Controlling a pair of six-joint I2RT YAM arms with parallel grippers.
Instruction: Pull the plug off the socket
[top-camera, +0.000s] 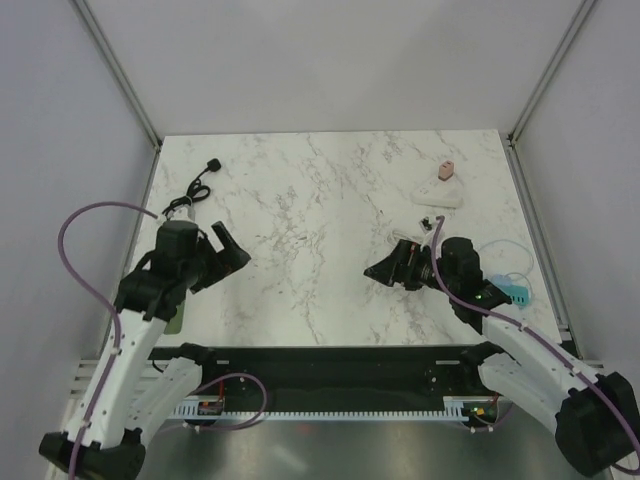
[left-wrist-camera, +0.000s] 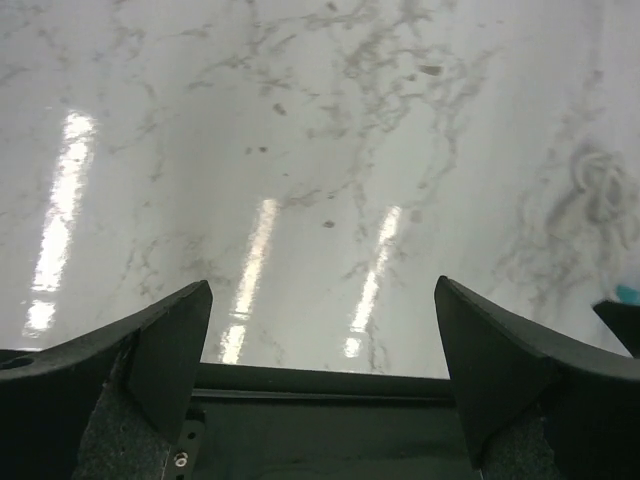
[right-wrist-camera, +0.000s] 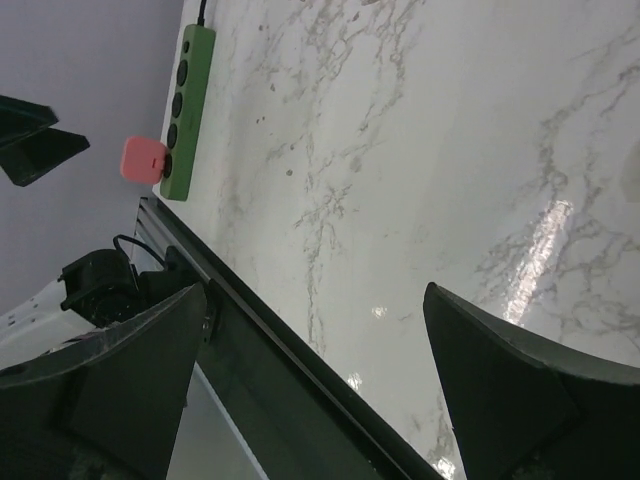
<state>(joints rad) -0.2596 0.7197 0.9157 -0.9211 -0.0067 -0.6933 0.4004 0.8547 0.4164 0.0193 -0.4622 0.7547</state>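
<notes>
A white socket block (top-camera: 438, 194) lies at the far right of the marble table with a pink plug (top-camera: 447, 170) standing in it. A green power strip (right-wrist-camera: 178, 105) lies along the left edge, with a pink plug (right-wrist-camera: 140, 158) at its near end. In the top view the strip (top-camera: 176, 318) is mostly hidden under my left arm. My left gripper (top-camera: 232, 248) is open and empty above the table's left side (left-wrist-camera: 325, 330). My right gripper (top-camera: 385, 262) is open and empty, right of centre (right-wrist-camera: 315, 340), well short of the white socket block.
A black cord with a black plug (top-camera: 211, 165) runs from the far end of the green power strip. Small dark parts (top-camera: 426, 221) of my right arm's wrist show near the white block. A teal item (top-camera: 521, 292) with a pale blue cable lies at the right edge.
</notes>
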